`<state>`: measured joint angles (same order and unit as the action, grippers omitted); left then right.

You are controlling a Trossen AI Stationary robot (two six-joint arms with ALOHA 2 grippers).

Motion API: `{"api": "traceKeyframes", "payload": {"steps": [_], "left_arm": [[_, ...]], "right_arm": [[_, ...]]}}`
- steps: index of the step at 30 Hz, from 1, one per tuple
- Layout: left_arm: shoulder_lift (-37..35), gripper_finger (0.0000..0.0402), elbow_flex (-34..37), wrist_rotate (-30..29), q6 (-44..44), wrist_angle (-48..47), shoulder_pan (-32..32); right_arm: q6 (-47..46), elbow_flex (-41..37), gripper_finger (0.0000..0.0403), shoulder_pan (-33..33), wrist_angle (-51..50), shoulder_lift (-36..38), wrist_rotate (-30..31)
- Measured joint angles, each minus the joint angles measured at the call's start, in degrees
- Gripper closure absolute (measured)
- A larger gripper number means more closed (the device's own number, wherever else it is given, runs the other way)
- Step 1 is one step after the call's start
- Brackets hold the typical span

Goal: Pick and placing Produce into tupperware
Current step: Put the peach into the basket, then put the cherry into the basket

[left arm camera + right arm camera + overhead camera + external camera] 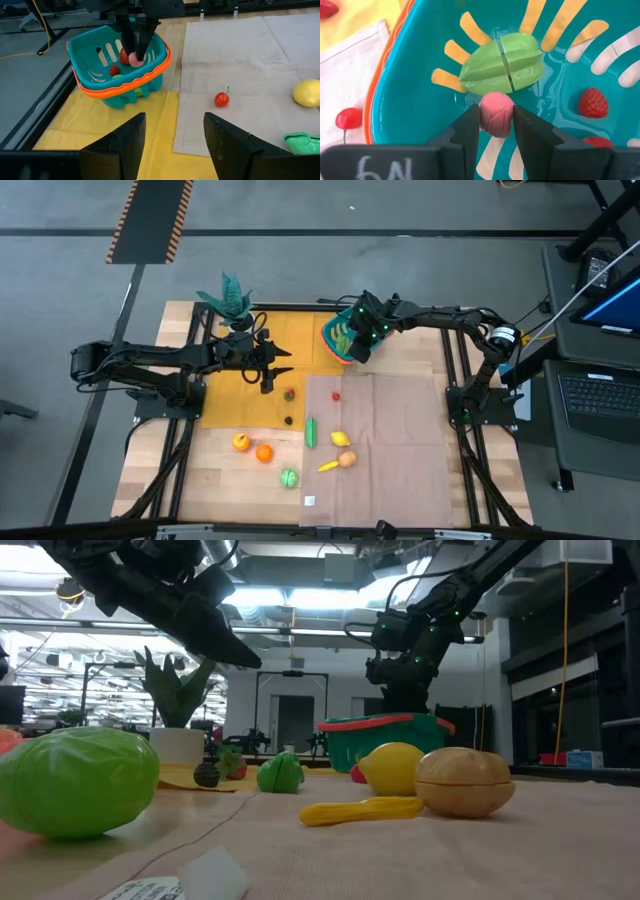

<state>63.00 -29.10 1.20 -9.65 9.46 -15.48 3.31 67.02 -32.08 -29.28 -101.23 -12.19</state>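
While the pink fruit [496, 115] sits pinched between the fingers of the right gripper [496, 131], it hangs low inside the teal tupperware [332, 332], just above a green star-shaped piece [501, 63] and near a raspberry [593, 102]. Step in hand, I judge: the drop-off. Next move calls for spreading the fingers, then lifting clear of the orange rim. Left gripper [174, 137] hovers half-spread and empty over the yellow mat [300, 340]. More produce, including a cherry [222, 98], waits on the beige cloth [390, 440] atop the wooden table [215, 480].
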Motion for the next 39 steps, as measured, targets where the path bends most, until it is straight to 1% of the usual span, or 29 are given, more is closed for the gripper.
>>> {"api": "traceKeyframes", "payload": {"steps": [4,6,8,14,18,24,26,28,33,37,39], "left_arm": [[0.0,0.0209,0.0,0.0,0.0,0.0,0.0],[0.0,0.0209,0.0,0.0,0.0,0.0,0.0],[0.0,0.0209,0.0,0.0,0.0,0.0,0.0],[0.0,0.0209,0.0,0.0,0.0,0.0,0.0],[0.0,0.0209,0.0,0.0,0.0,0.0,0.0],[0.0,0.0209,0.0,0.0,0.0,0.2,0.0],[0.0,0.0209,0.0,0.0,0.0,0.4,0.0],[-0.6,0.0209,0.0,0.0,0.0,0.2,0.0],[-4.9,0.0209,0.1,0.0,0.0,-1.8,0.2],[-10.9,0.0209,0.3,0.0,0.0,-6.4,0.6],[-13.4,0.0209,1.3,-0.1,0.1,-6.2,1.4]], "right_arm": [[0.3,0.0,0.028,0.0,0.0,0.0,0.0],[1.0,0.0,0.0268,0.0,0.3,0.0,0.0],[0.9,0.0,0.0246,0.0,0.6,0.0,0.0],[-1.2,-0.1,0.0162,0.0,0.8,0.0,0.0],[-1.6,0.0,0.0133,0.0,0.8,0.0,0.0],[-2.1,3.2,0.0128,0.1,-1.1,0.0,0.0],[-0.9,4.1,0.0128,0.1,-2.1,0.3,0.0],[-0.8,4.0,0.0128,0.2,-1.1,1.4,0.2],[0.0,1.1,0.0128,1.7,3.9,8.3,2.0],[-0.1,-4.9,0.0128,4.5,10.3,16.0,4.4],[0.0,-8.4,0.0128,6.3,14.1,19.8,5.8]]}}
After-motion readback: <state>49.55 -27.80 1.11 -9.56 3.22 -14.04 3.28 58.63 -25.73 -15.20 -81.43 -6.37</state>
